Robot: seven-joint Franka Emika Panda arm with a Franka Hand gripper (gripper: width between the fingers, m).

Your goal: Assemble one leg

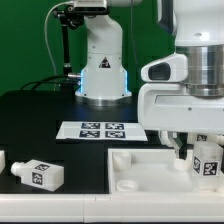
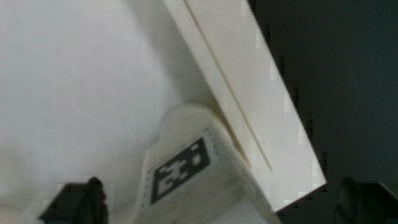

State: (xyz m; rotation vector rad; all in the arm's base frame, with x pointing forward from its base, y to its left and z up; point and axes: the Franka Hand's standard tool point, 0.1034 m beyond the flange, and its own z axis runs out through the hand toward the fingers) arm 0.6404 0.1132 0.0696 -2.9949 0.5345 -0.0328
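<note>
I had the gripper point(image 1: 197, 158) over the panel point(image 1: 140, 170), leg point(image 2: 183, 160) upright betw. fingers; grip state: couldn't tell, looked unclamped.

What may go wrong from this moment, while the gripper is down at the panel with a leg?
1. The leg at the gripper looks tilted against the panel edge in the wrist view; it might jam or slip instead of seating.
2. The exterior view shows the contact from one side only, so misalignment is hard to judge.
3. Another loose leg lies near the table's front and could be knocked.
</note>
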